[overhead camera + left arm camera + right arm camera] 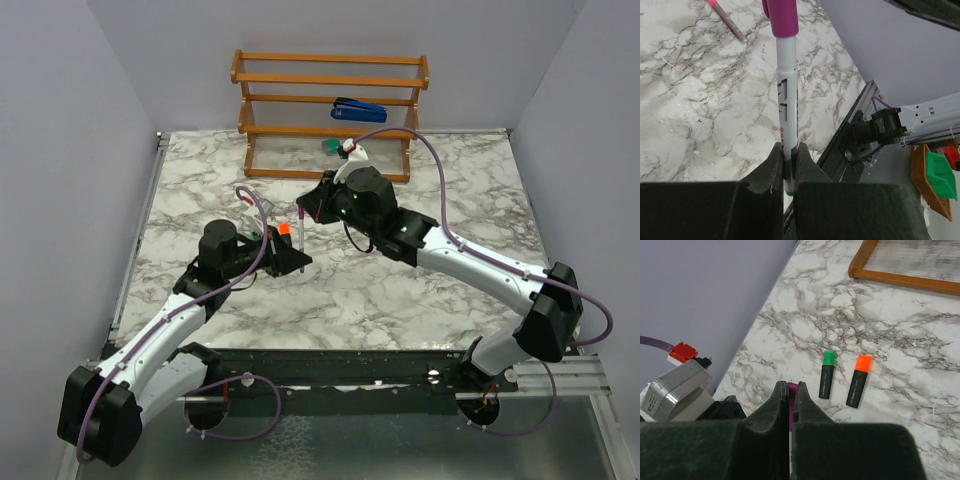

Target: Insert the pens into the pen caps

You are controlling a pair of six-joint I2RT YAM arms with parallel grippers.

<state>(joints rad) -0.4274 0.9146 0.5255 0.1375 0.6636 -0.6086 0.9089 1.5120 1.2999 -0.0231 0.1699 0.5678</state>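
Observation:
My left gripper (788, 150) is shut on the lower end of a thin grey pen (787, 95), which stands upright over the marble table (420, 290). A magenta-purple cap (783, 15) sits on the pen's top end. My right gripper (791, 390) is shut on that cap (792, 389) from the right. In the top view the two grippers (296, 250) (306, 208) meet at the pen (301, 228). Two stubby black markers lie side by side on the table, one green-ended (826, 375) and one orange-ended (858, 381). A thin pink pen (727, 20) lies flat farther off.
A wooden rack (330, 100) stands at the back of the table with a blue stapler (358, 110) on a shelf. A green block (330, 147) sits near its foot. The table's left rail (135, 240) and the purple walls close in the sides.

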